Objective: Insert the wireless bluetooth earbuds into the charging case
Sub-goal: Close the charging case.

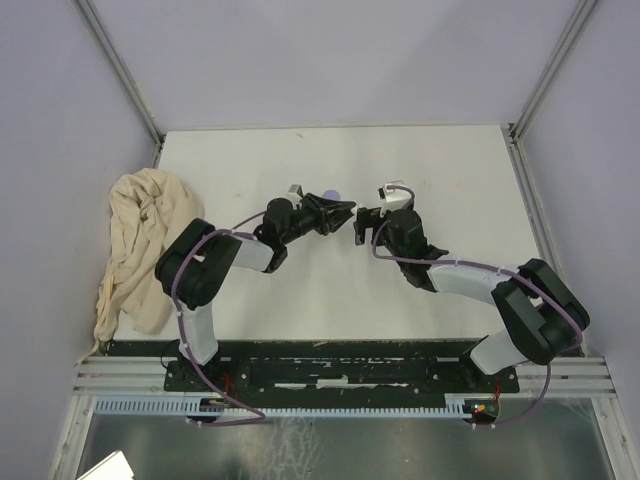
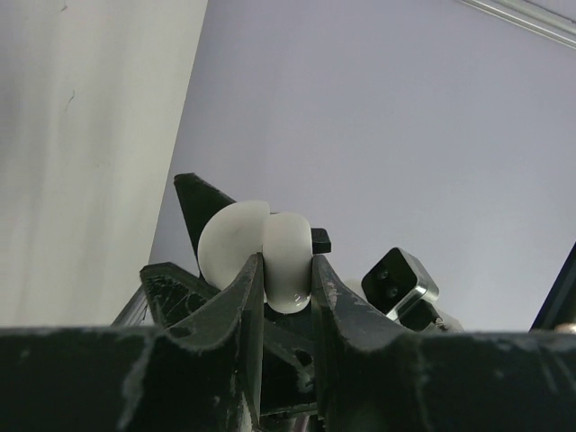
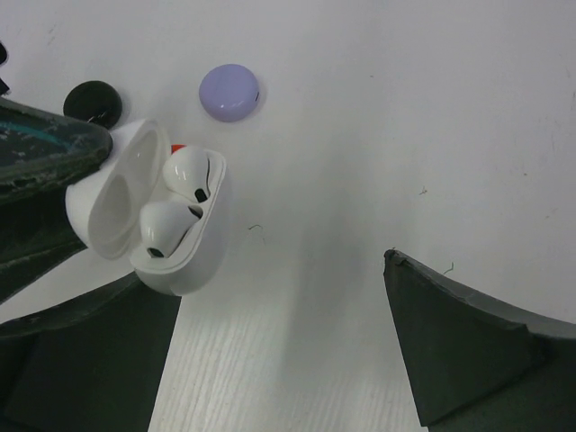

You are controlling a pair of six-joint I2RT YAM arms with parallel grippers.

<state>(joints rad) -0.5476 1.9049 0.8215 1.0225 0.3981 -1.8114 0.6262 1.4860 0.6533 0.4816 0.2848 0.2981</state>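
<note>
Left claw [image 2: 286, 274] clamps the glossy white plastic charging case [image 3: 153, 216], likely light and slippery, by its lid over the counter's [image 1: 450, 180] middle, white earbuds [image 3: 187, 171] seated inside; right claw [image 3: 270, 297] gapes empty.

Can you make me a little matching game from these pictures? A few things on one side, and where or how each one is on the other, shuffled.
Things
1. white charging case
2. lilac disc
3. beige cloth
4. right gripper

Places or states
A. bunched at the left edge of the table
B. open, holding nothing
C. lid open, two white earbuds inside, clamped in the left gripper
D. lying on the table, apart from both grippers

Pairs: 1-C, 2-D, 3-A, 4-B
</note>
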